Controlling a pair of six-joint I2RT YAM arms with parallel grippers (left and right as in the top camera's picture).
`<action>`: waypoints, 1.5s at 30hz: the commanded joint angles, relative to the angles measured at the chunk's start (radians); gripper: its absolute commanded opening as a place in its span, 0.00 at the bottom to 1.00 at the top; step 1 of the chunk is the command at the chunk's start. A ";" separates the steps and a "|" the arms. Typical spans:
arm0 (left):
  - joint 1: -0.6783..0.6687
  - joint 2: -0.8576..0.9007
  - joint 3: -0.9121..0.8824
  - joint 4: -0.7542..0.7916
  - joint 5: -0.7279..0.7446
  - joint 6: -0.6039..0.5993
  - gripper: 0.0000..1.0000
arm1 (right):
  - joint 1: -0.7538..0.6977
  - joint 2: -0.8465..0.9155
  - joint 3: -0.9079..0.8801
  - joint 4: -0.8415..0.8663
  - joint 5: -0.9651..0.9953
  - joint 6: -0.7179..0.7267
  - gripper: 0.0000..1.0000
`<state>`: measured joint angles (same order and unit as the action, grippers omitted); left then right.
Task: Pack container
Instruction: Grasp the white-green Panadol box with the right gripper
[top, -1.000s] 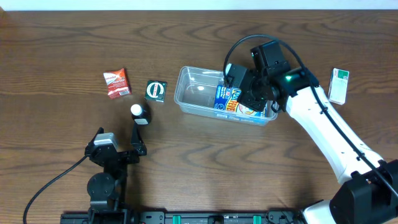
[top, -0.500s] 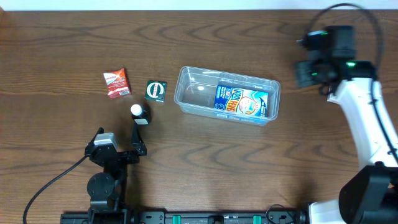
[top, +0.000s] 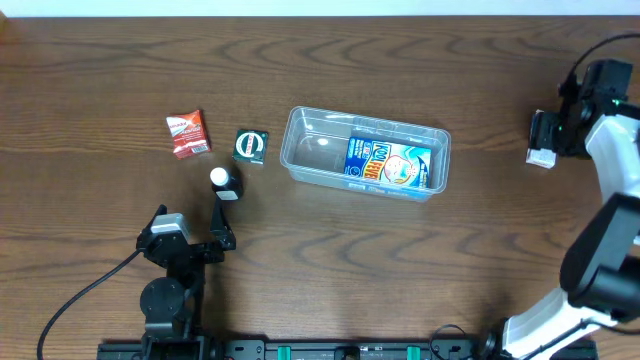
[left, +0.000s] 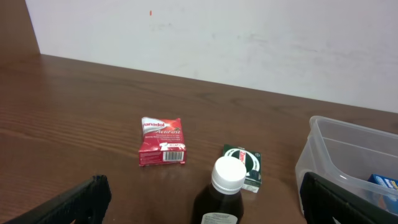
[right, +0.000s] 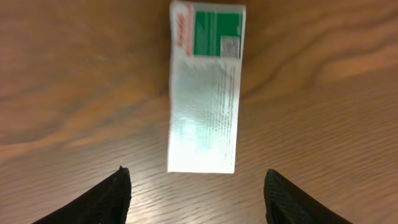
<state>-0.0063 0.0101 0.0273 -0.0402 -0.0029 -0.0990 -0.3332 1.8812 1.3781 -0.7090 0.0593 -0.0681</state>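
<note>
The container (top: 318, 150) sits on the counter (top: 400, 270) a little right of centre, long side running left to right, and nothing is holding it. Inside, against its right half, I can see a blue printed packet (top: 388, 163) lying flat; the left half of the tub shows bare plastic. Just off the container's left end there's a small dark green box (top: 250, 146), and further left a red packet (top: 187, 133), both flat on the wood. Below the green box stands a dark bottle with a white cap (top: 226, 183), upright. My left gripper (top: 190, 222) is raised at the near edge of the counter. Its fingers (left: 74, 199) are spread wide with nothing between them, and its wrist view looks past the bottle's cap towards the red packet and the corner of the tub. Over on the far right, well apart from the container, my right gripper (top: 548, 135) hangs above a white box with a green panel (right: 205, 87). That box lies flat on the counter, and the fingers (right: 112, 196) stand apart on either side of its near end, clear of it, so they're not closed on anything.
</note>
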 joint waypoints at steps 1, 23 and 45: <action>0.006 -0.005 -0.023 -0.033 -0.011 0.016 0.98 | -0.012 0.051 0.012 0.019 0.004 0.024 0.66; 0.006 -0.005 -0.023 -0.033 -0.011 0.016 0.98 | -0.027 0.178 0.012 0.156 0.004 0.007 0.49; 0.006 -0.005 -0.023 -0.033 -0.011 0.016 0.98 | 0.059 0.005 0.161 -0.020 -0.224 -0.156 0.21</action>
<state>-0.0063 0.0101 0.0273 -0.0402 -0.0029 -0.0990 -0.3256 2.0006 1.4681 -0.7113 -0.0509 -0.1211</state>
